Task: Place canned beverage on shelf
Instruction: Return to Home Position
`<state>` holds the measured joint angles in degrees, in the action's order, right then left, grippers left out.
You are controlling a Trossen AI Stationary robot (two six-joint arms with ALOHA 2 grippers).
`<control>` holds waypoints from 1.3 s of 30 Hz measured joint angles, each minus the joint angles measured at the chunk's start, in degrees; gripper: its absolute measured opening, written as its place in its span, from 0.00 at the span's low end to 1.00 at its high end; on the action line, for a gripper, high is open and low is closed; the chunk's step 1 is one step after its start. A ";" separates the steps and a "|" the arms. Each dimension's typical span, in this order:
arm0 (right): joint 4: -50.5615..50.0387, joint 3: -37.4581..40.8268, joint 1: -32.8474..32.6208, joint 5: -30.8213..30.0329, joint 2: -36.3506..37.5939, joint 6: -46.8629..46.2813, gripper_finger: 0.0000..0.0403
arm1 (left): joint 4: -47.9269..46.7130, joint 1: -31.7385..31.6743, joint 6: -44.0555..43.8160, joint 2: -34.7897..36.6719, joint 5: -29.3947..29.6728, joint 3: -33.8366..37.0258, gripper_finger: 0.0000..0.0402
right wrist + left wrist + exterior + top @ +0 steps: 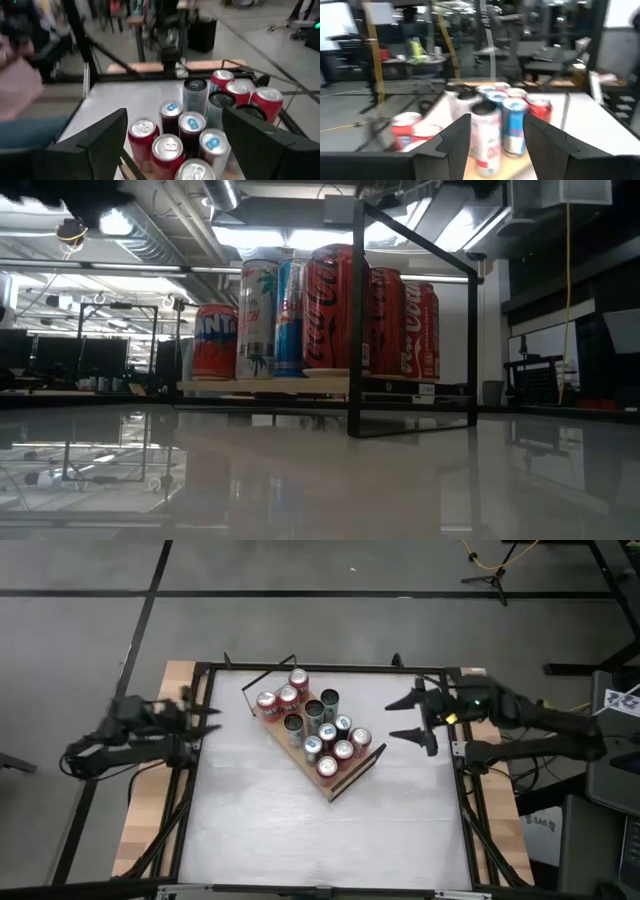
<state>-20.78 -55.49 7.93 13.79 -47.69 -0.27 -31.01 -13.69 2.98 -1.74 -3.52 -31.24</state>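
The shelf [336, 786], a light wooden board with black wire rails [263, 676] at its ends, lies aslant on the middle of the white table. Several cans stand upright on it: red ones [268, 703], blue-and-silver ones [313, 747] and dark ones [329, 699]. The low view shows the cans [335, 310] standing on the board [260, 386]. My left gripper [207, 721] hovers level at the table's left edge, pointing at the shelf, fingers [456, 137] a little apart, nothing between them. My right gripper [408, 720] hovers right of the shelf, open and empty, looking down on the cans [171, 111].
A black metal frame [320, 667] runs round the tabletop, with wooden side boards [140, 830] outside it. White tabletop [300, 840] stretches from the shelf toward the near edge. A tripod and cables [490, 570] lie on the floor beyond the far edge.
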 joint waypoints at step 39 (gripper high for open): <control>37.95 55.06 0.34 -4.55 38.88 -6.98 0.79 | 32.15 -0.06 -1.01 0.30 0.87 30.82 0.43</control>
<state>17.17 -0.43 8.27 9.24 -8.81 -7.25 1.14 -13.76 1.98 -1.44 -2.64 -0.43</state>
